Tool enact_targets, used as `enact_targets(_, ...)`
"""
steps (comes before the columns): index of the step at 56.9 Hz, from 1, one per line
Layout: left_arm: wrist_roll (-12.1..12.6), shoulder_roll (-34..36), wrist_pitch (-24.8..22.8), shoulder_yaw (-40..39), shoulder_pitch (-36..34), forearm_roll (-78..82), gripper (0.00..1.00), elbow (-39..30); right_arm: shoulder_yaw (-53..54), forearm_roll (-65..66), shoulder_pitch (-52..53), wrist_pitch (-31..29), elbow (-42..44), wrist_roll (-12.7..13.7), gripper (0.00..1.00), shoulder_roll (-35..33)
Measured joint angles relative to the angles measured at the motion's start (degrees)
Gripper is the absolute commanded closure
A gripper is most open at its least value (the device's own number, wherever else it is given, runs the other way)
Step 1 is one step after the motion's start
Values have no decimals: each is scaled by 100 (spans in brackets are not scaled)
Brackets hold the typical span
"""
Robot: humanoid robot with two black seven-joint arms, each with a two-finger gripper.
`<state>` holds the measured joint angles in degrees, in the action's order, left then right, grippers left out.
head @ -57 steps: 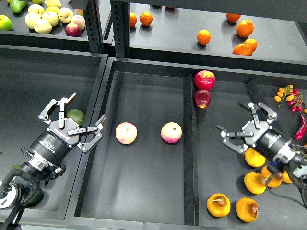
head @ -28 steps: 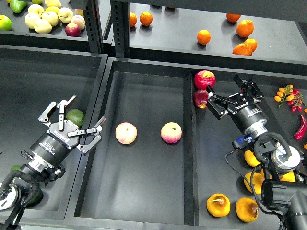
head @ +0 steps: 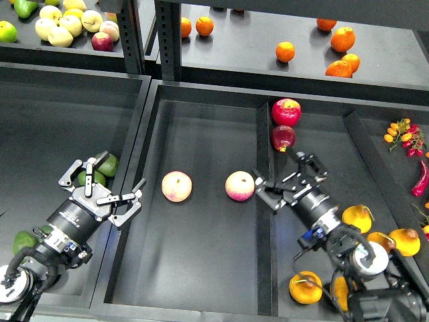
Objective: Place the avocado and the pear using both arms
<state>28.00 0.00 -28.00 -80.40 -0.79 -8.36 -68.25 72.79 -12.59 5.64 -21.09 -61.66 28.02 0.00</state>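
Black trays cover the table, split by raised walls; the middle tray point(head: 201, 268) holds two pink-yellow apples point(head: 176, 186) with bare floor all round them. Toward the left edge, the left gripper point(head: 102, 186) stands with fingers spread, empty, above the left tray's right wall, the avocado point(head: 106, 164) just behind it near that wall. The right gripper point(head: 285, 182) hangs over the divider point(head: 265, 255) beside the right apple, fingers apart, nothing held. Pears point(head: 357, 218) lie toward the table's right front corner, the nearest just beside the right arm.
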Motion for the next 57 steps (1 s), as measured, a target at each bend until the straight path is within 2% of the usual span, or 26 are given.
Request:
enact_targets(9,0,0,0,10,-12,-7,1,-149,238,42,-8,612,-798,-173,0,0)
enact_targets(16,-1,0,0,9,-32,-8,1,-450,422,280,-17,846,-1262,-360,0,0)
enact_targets(23,-203,0,0,-16,-26,3,1,-616,812,548,-20,877,-1366,-602,0,0)
enact_targets(26,-331,0,0,-17,-25,31,1,-635,930,592,-21,878,-1378,-795,0,0)
enact_targets(27,-432,0,0,-16,-24,51,1,-653,997,608,-25,879,-1381,-1018,0,0)
enact_targets(33,-584,0,0,6,-18,86,1,-724,1035,615,-40,879,-1387,-1467,0,1)
enact_targets(36,-648,0,0,25,-12,108,1,-766,1026,614,-75,879,-1394,-1609,0,1)
enact_targets(44,-757,0,0,59,-1,154,1,-820,863,577,-321,820,-1408,-1717,0,1)
enact_targets(57,-779,0,0,92,17,159,1,-821,769,554,-564,591,-1419,-1738,0,0)
